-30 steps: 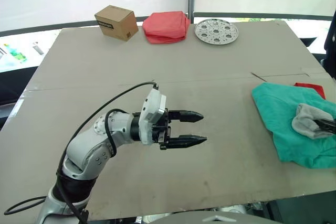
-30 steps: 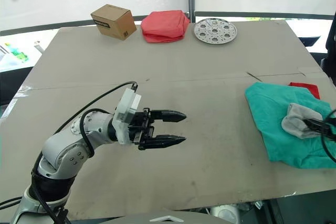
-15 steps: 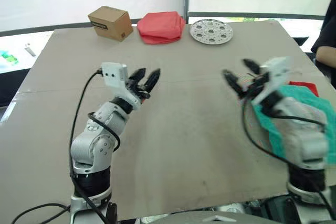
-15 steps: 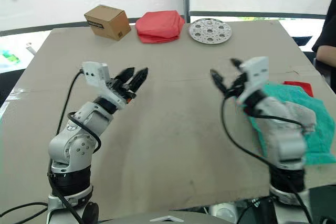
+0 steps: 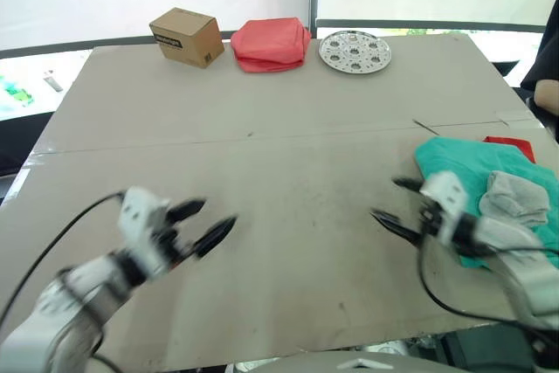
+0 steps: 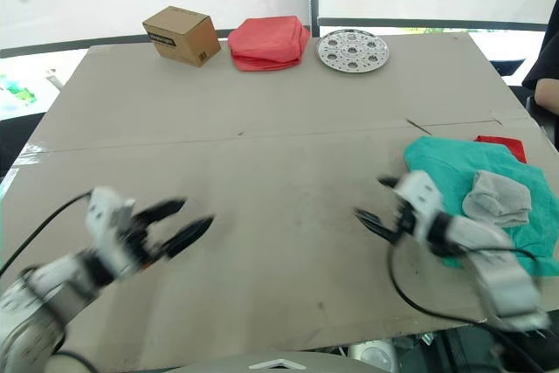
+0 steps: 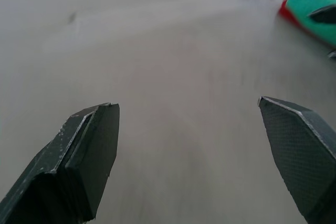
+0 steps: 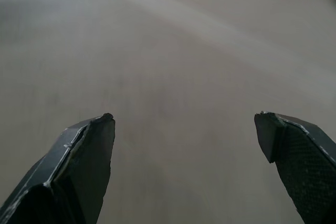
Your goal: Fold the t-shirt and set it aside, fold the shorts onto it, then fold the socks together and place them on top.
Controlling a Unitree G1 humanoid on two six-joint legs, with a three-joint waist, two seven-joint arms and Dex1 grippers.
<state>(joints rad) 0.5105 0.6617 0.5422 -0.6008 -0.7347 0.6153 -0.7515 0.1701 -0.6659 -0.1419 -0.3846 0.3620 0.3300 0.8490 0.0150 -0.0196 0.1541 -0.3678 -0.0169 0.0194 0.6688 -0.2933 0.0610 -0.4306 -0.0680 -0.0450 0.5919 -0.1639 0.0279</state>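
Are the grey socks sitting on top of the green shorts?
Yes. The socks lie bunched on the shorts, at the table's right edge.

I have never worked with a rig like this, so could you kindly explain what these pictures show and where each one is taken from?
This is a humanoid robot with two arms. The two wide pictures come from a stereo camera on its head, looking down at a table. The two close pictures come from cameras on each wrist, looking along the fingers. The left gripper and the right gripper are both open and hold nothing. By the right arm lie the teal shorts with the grey socks on top and the red t-shirt peeking out beneath. At the far edge sit a cardboard box, a folded pink cloth and a perforated metal disc.
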